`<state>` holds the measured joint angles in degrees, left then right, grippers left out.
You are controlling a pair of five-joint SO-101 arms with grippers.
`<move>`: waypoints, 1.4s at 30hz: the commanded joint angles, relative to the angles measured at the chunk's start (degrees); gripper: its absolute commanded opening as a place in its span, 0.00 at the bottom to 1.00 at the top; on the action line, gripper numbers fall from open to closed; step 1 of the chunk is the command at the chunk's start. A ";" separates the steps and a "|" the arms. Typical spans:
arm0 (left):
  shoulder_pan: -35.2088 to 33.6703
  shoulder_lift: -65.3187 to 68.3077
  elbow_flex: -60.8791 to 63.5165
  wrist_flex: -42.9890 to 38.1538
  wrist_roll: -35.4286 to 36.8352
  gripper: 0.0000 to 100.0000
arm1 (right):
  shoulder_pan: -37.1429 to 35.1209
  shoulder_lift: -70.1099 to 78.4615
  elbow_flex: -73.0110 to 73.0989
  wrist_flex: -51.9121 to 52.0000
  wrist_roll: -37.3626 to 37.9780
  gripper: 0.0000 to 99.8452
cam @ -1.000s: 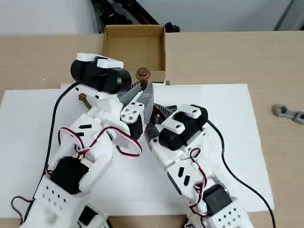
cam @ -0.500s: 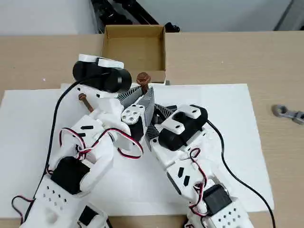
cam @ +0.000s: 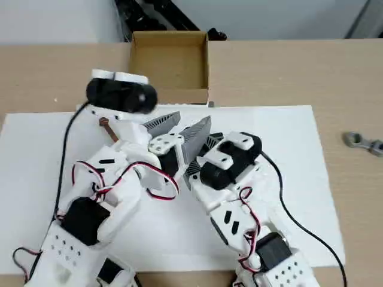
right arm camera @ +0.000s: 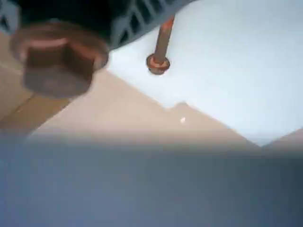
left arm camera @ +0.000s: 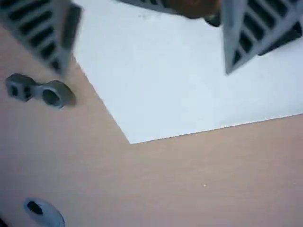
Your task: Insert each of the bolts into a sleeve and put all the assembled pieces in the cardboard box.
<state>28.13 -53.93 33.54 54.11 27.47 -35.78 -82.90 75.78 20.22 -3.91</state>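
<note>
My left gripper (cam: pixel 179 125) is open just in front of the cardboard box (cam: pixel 206 60), its grey ribbed fingers (left arm camera: pixel 42 33) spread wide. In the left wrist view a brown piece (left arm camera: pixel 194 7) sits at the frame edge beside one finger. My right gripper (cam: pixel 192 152) lies close by the left one, on its right, shut on a black sleeve that holds a bolt (right arm camera: pixel 59 61) whose brown hex head looms large in the right wrist view. A second bolt (cam: pixel 108 127) (right arm camera: pixel 160 49) lies loose on the white sheet (cam: pixel 269 149), left of both grippers. The sleeve can be made out between the right gripper's fingers.
A grey wrench (cam: pixel 362 142) (left arm camera: pixel 38 90) lies on the bare wooden table to the right of the sheet. A small grey disc (left arm camera: pixel 42 213) rests on the wood farther off. The box stands at the back, touching the sheet's far edge.
My left gripper has opened, its fingers spreading from around the upright bolt. The bolt's head, seen near the box before, is now hidden in the high view. The left wrist shifted slightly left.
</note>
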 commanded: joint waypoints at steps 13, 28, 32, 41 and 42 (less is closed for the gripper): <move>-21.01 0.00 -6.11 9.32 -12.92 0.01 | 6.29 23.16 -15.30 -3.30 1.32 0.00; -36.92 0.26 1.54 13.63 -23.91 0.01 | 10.24 76.44 -54.33 -6.11 1.76 0.00; -38.77 0.18 2.95 15.65 -25.41 0.01 | 11.38 84.70 -66.29 -5.76 1.85 0.00; -40.09 0.18 5.41 15.65 -27.43 0.01 | 13.05 101.41 -88.44 0.48 1.93 0.01; -40.09 0.18 5.58 15.74 -27.16 0.01 | 13.41 103.69 -90.20 0.57 1.93 0.03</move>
<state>-11.69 -53.93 39.25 69.58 0.13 -23.74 18.02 -6.24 20.48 -2.59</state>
